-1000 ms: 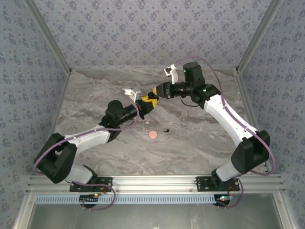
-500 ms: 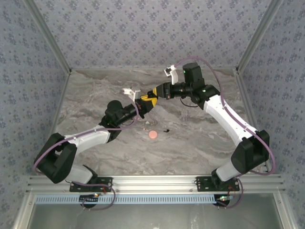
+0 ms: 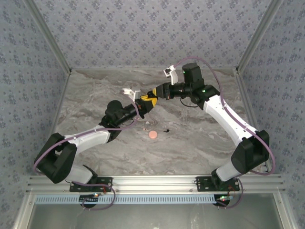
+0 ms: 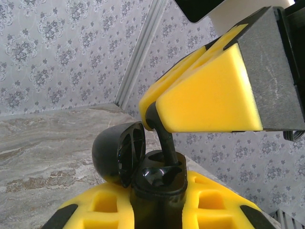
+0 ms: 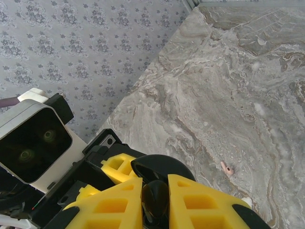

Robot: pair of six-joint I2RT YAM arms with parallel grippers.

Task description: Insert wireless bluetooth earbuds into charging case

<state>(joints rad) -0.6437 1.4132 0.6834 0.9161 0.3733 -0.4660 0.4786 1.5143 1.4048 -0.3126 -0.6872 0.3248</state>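
— Surface and room?
— Grey-veined marble worktop (image 3: 200,138), walled on three sides by blue-grey floral wallpaper (image 3: 143,28); aluminium rail (image 3: 157,181) along the near edge.
— Earbuds?
— Tiny, black, glossy: first earbud (image 4: 165,143) with its stem between the yellow pads of the partly open right hand (image 3: 153,94), lower end in the open top of the charging case (image 4: 157,183); second earbud (image 3: 166,130) loose near the middle of the worktop, just beside a pink disc (image 3: 152,135).
— Case?
— Black, rounded, with lid (image 4: 116,152) hinged back; clamped upright in the closed left hand (image 3: 146,104), held toward the far edge, about mid-width.
— Differences between views?
— From above, merely two yellow tips meeting. From the left wrist, clear sight of stem, lid and socket. From the right wrist, a small pink piece (image 5: 227,168) on the marble beyond the hands; same as the disc or not, impossible to tell.
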